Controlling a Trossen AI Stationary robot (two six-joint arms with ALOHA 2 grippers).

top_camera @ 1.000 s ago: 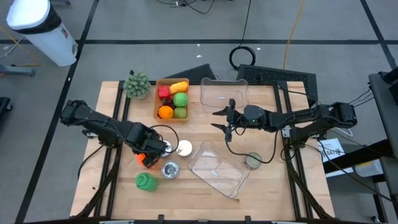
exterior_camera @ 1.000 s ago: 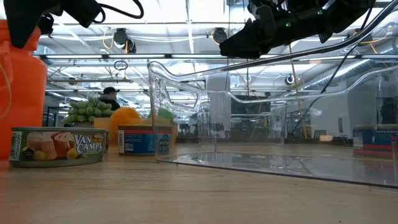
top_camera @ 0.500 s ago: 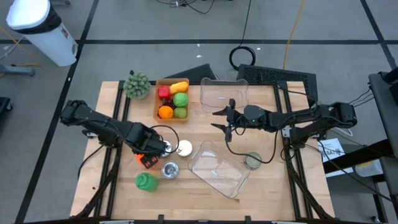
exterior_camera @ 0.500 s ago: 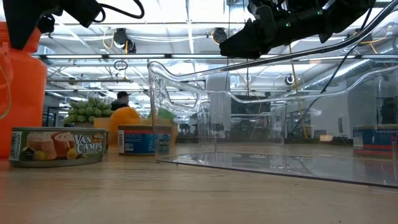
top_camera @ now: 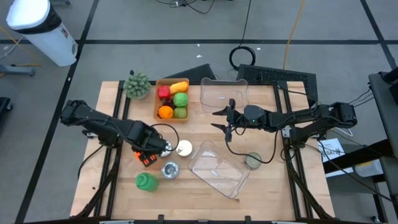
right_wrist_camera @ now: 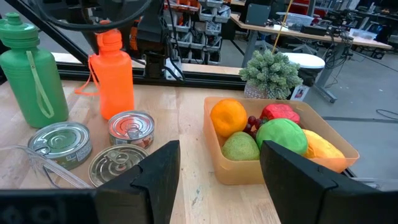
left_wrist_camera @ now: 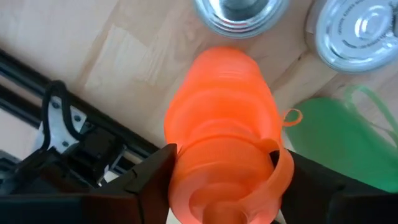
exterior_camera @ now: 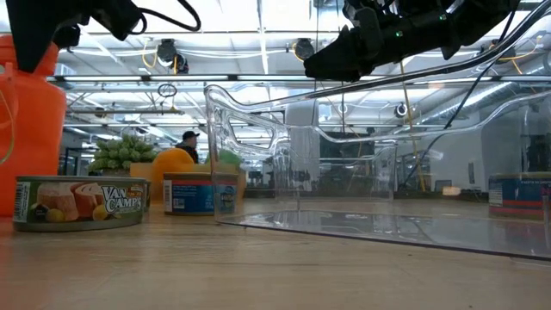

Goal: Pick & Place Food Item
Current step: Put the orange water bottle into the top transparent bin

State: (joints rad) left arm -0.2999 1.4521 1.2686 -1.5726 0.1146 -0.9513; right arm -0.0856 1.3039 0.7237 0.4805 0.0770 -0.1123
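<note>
Left gripper [left_wrist_camera: 221,180] fingers grasp the orange bottle [left_wrist_camera: 224,130], its cap showing between them; right gripper [top_camera: 219,119] fingers released.

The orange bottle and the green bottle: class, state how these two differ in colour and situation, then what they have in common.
Colour: the orange bottle is bright orange; the green bottle is green. Situation: the left gripper has its fingers on either side of the orange bottle, while the green bottle stands free with nothing around it. Position: in the high view the green bottle sits nearer the table's front edge than the orange one. Shared: both stand upright and carry a loop strap.
</note>
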